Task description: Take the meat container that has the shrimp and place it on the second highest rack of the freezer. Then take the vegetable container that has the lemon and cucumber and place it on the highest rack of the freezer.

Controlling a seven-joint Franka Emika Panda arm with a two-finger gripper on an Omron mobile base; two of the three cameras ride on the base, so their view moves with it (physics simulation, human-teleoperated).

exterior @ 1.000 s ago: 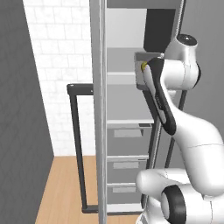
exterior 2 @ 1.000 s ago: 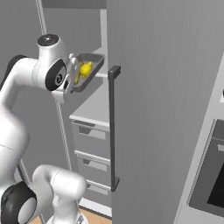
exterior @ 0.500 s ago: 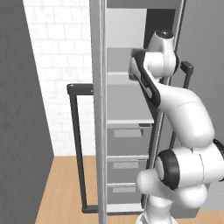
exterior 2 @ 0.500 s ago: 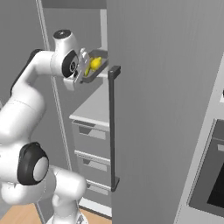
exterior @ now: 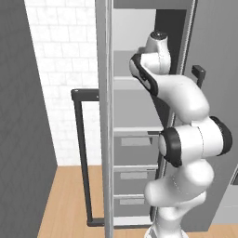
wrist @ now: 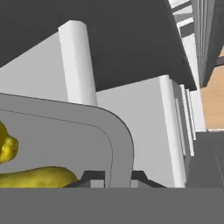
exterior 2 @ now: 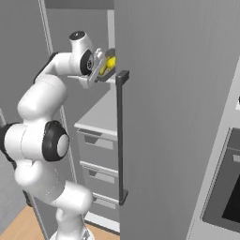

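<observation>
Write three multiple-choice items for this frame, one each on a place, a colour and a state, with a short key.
1. Where is the dark-grey rectangular tray?
A. at the white arm's hand, up by the tall grey freezer beside its black bar handle
B. on the wooden floor
C. on a drawer front

2. What colour is the produce in the tray?
A. red
B. yellow
C. blue

3. How is the two-finger gripper set?
A. wide open, apart from the tray
B. shut on the tray's rim
C. shut on the bar handle

Key: 1 A, the right base view shows it at the hand. 2 B, the lemon is bright yellow. 3 B, the hand view shows fingertips either side of the rim.
</observation>
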